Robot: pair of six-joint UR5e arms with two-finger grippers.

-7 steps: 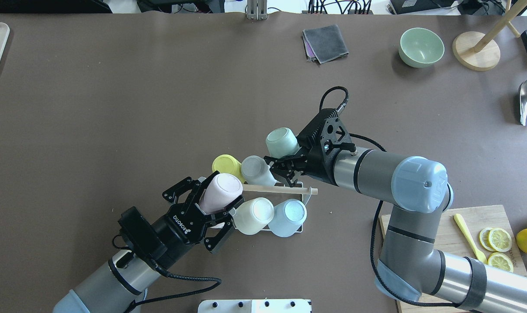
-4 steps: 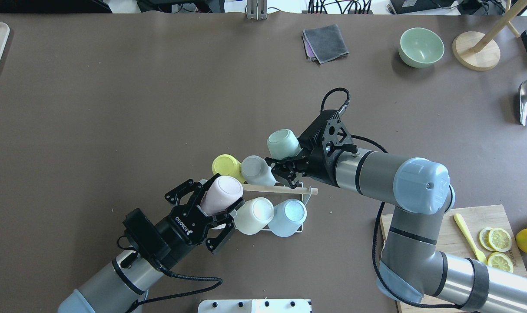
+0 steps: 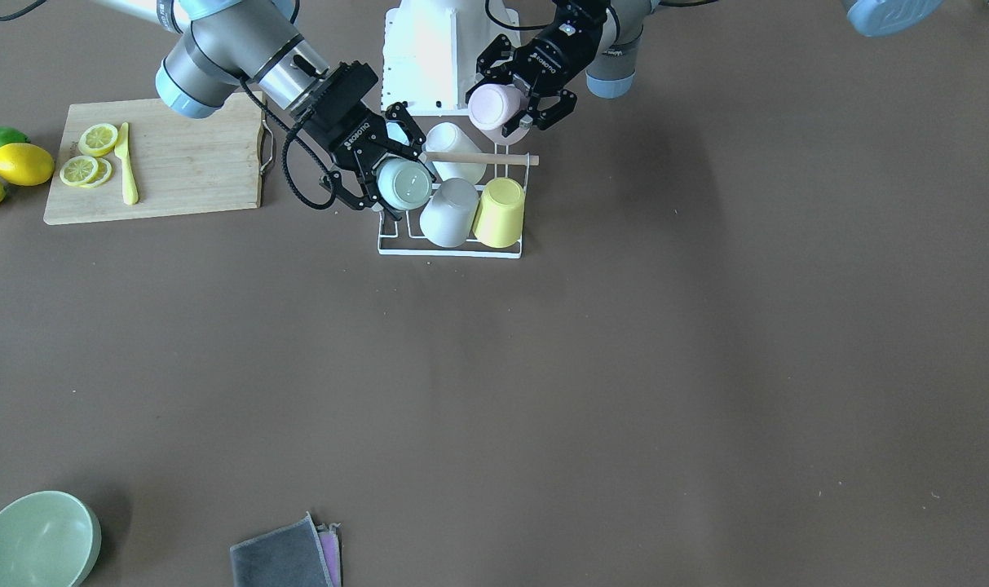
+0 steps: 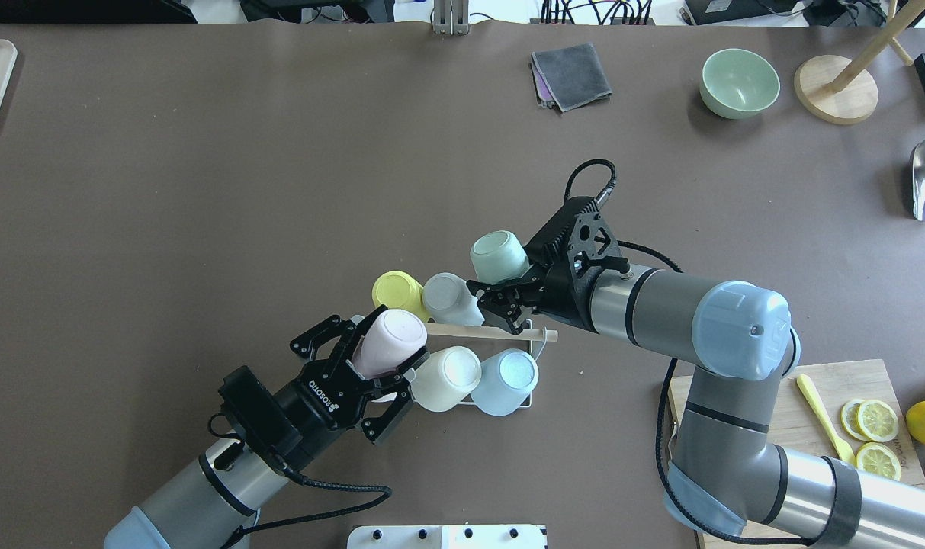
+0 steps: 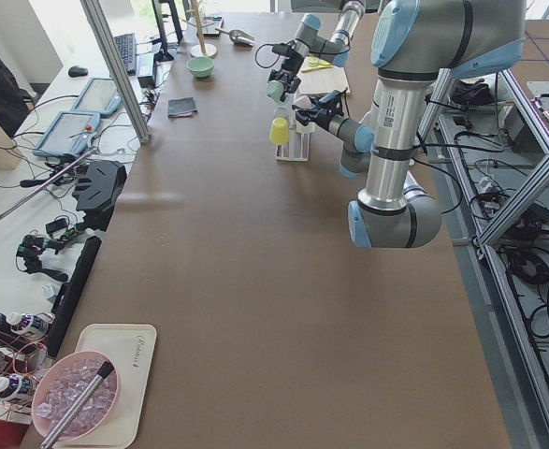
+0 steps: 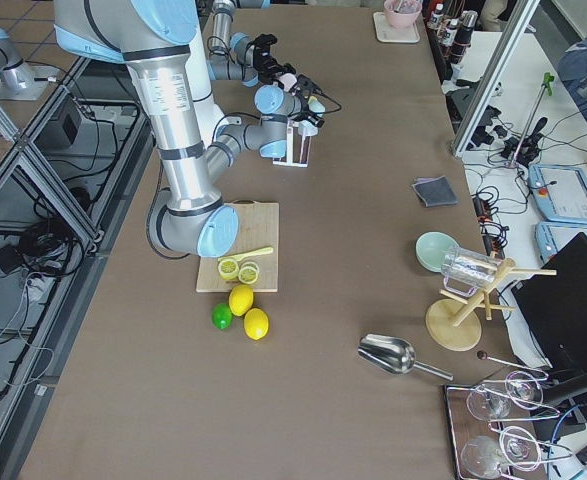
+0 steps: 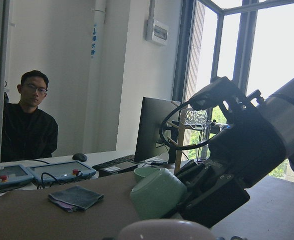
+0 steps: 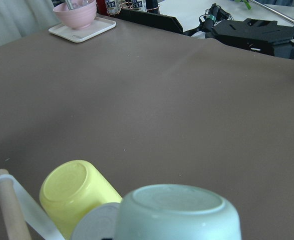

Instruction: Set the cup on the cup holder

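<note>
Left gripper (image 4: pixel 382 349): clamped on 1 pink cup (image 4: pixel 392 335), tilted at the 9 o'clock end of the cup holder (image 4: pixel 477 331). Right gripper (image 4: pixel 500 302): clasping 1 mint cup (image 4: pixel 499 255) at the holder's 1 o'clock side.

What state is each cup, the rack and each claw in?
pink cup, held, bottom up, tilted.
mint cup, held, bottom up, tilted.
yellow cup, racked bottom up.
grey cup, racked bottom up.
cream cup, racked bottom up.
blue cup, racked bottom up.
cup holder, upright, bearing four cups.
left gripper, shut on pink cup.
right gripper, shut on mint cup.
</note>
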